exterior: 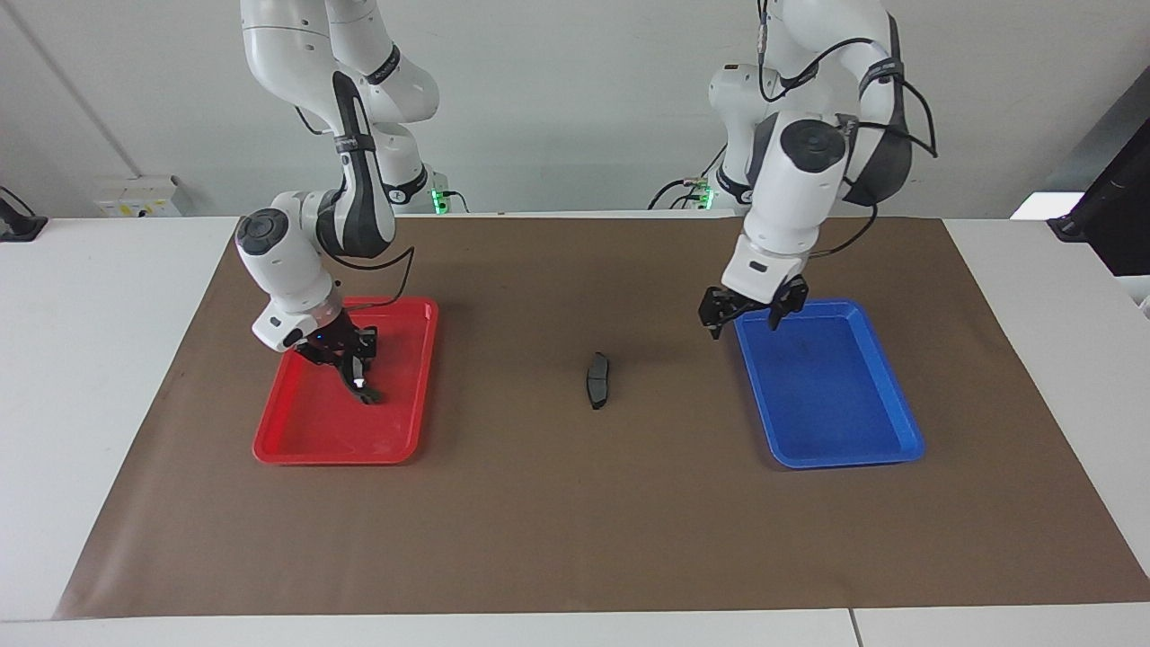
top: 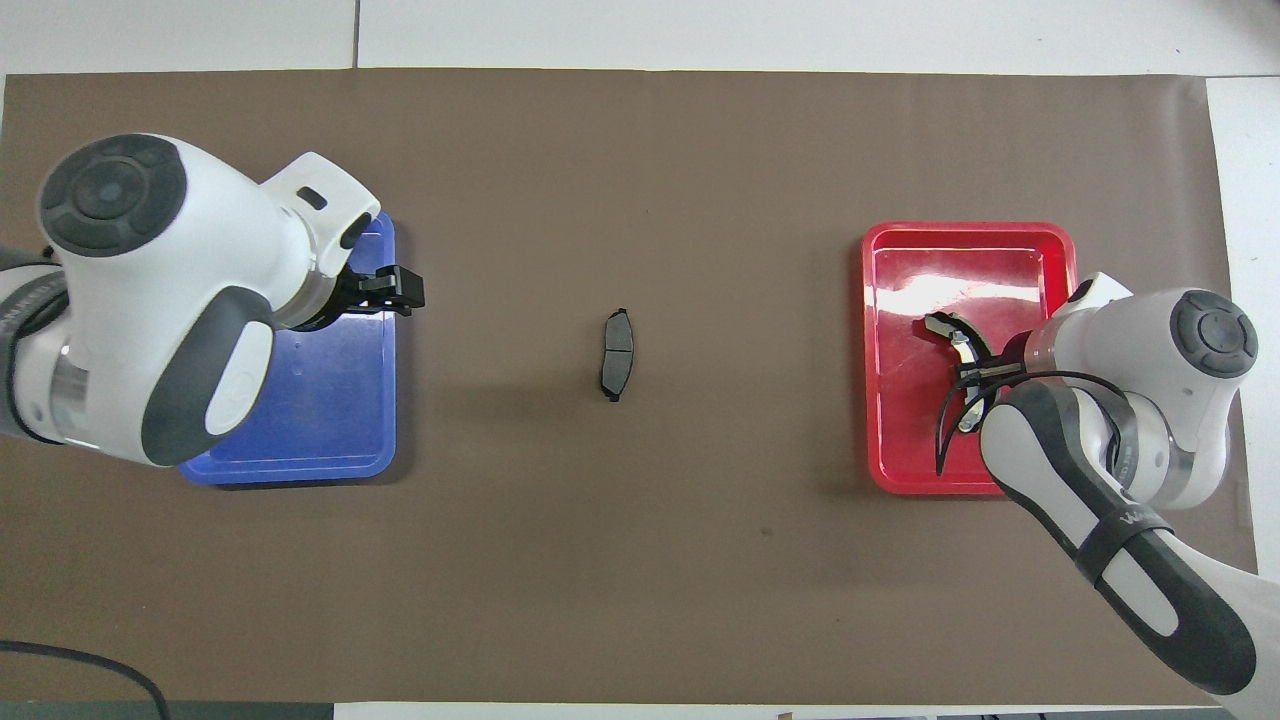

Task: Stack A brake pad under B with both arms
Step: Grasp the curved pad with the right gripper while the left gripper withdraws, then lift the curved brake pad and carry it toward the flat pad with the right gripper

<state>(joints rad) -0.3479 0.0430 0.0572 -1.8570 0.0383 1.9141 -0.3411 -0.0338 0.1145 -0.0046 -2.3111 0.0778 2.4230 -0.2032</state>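
The A brake pad, short, flat and dark grey, lies alone on the brown mat midway between the two trays; it also shows in the overhead view. The B brake shoe, a black crescent with a grey band and a silvery spot, is in the red tray. My right gripper is down in that tray, closed on the shoe's middle. My left gripper hangs open and empty over the blue tray's edge nearest the pad.
The brown mat covers most of the white table. The red tray sits toward the right arm's end, the blue tray toward the left arm's end. The blue tray holds nothing.
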